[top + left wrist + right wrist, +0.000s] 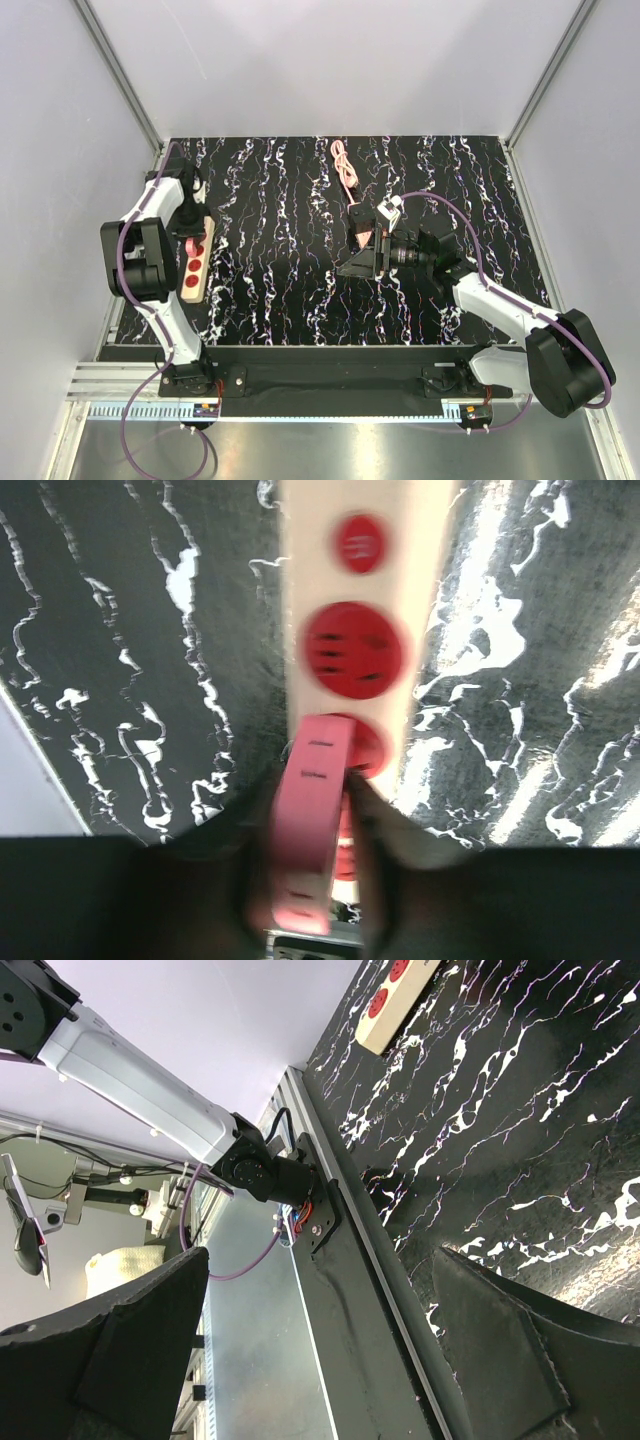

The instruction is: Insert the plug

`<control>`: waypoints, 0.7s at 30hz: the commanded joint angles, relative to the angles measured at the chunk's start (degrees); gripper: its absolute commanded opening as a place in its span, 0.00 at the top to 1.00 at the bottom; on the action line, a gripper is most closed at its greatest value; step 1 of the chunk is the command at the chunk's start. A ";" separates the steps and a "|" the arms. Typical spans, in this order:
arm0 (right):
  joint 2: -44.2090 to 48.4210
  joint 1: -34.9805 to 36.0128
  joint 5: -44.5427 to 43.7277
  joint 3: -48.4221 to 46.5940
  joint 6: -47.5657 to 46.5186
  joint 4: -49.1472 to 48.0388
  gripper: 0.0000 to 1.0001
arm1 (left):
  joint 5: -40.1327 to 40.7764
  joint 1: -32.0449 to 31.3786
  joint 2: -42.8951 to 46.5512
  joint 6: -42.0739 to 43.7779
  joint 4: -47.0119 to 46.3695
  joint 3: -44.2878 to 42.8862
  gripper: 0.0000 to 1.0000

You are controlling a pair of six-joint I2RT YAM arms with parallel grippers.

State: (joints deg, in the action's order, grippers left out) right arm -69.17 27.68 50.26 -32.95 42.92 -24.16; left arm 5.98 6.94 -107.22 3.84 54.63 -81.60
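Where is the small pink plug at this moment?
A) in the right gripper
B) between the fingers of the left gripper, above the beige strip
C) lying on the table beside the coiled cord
B: the left wrist view shows the plug pinched in the left gripper over the beige strip and its red sockets.

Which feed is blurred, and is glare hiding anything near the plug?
Left wrist: motion blur smears the plug and the left gripper's fingers; glare bleaches the table beside the beige strip, not its sockets. Top external: sharp, evenly lit. Right wrist: sharp, but the right gripper's fingers are dark.
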 commanded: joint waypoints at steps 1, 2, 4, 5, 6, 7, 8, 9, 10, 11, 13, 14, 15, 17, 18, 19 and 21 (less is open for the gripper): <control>1.05 -0.17 0.89 -0.10 0.06 -2.20 0.00 | 2.37 0.44 -1.32 0.82 0.04 -2.24 0.79; 1.05 -0.17 0.89 -0.10 0.15 -2.20 0.00 | 2.28 0.44 -1.67 0.82 0.04 -2.33 0.84; 0.88 -0.17 0.89 -0.10 0.15 -2.20 0.00 | 2.46 0.44 -1.94 0.91 0.04 -2.51 0.96; 0.96 -0.17 0.89 -0.18 0.15 -2.20 0.01 | 2.72 0.44 -2.20 1.08 0.04 -2.51 0.97; 0.96 -0.17 0.89 -0.19 0.15 -2.20 0.00 | 2.90 0.44 -2.20 1.00 0.04 -2.42 0.99; 0.88 -0.17 0.89 -0.19 0.15 -2.20 0.00 | 2.90 0.44 -2.38 1.00 -0.05 -2.51 1.00; 0.88 -0.17 0.89 -0.19 0.15 -2.12 0.00 | 2.55 0.44 -2.38 1.09 -0.31 -2.16 1.00; 0.88 -0.17 0.89 -0.19 0.06 -2.20 0.00 | 2.63 0.44 -2.47 1.17 -0.40 -1.98 1.00; 0.88 -0.09 0.89 -0.19 0.15 -2.20 0.00 | 2.37 0.62 -2.64 1.35 -0.66 -1.81 1.00; 0.88 -0.17 0.89 -0.19 0.15 -2.20 0.00 | 1.85 0.97 -2.91 1.52 -1.01 -1.54 1.00; 0.96 -0.26 0.98 -0.19 0.15 -2.12 0.00 | 0.10 1.50 -3.26 2.58 -1.19 -1.37 1.00; 1.05 -0.17 0.98 -0.10 0.06 -2.12 0.00 | -0.52 2.19 -3.26 2.93 -1.54 -1.10 1.00; 1.05 -0.17 0.89 -0.10 -0.02 -1.94 0.00 | -1.14 2.55 -3.26 3.71 -1.81 -0.67 1.00; 1.05 -0.17 0.98 -0.18 -0.03 -2.03 0.00 | -2.98 3.86 -2.91 4.34 -3.21 0.30 1.00; 1.14 -0.17 0.98 -0.19 -0.11 -2.03 0.00 | -3.69 4.39 -2.99 4.77 -3.56 0.48 1.00; 1.40 -0.17 1.07 -0.19 -0.03 -2.03 0.00 | -4.48 4.83 -3.17 4.78 -3.74 0.57 1.00; 1.49 -0.17 1.07 -0.10 -0.02 -1.94 0.00 | -5.71 6.59 -3.87 4.95 -4.18 0.13 1.00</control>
State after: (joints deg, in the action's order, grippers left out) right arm -69.17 27.68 50.30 -32.95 42.92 -24.16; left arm 0.47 9.80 -108.38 6.33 55.20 -82.61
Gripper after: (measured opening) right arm 0.994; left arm 0.242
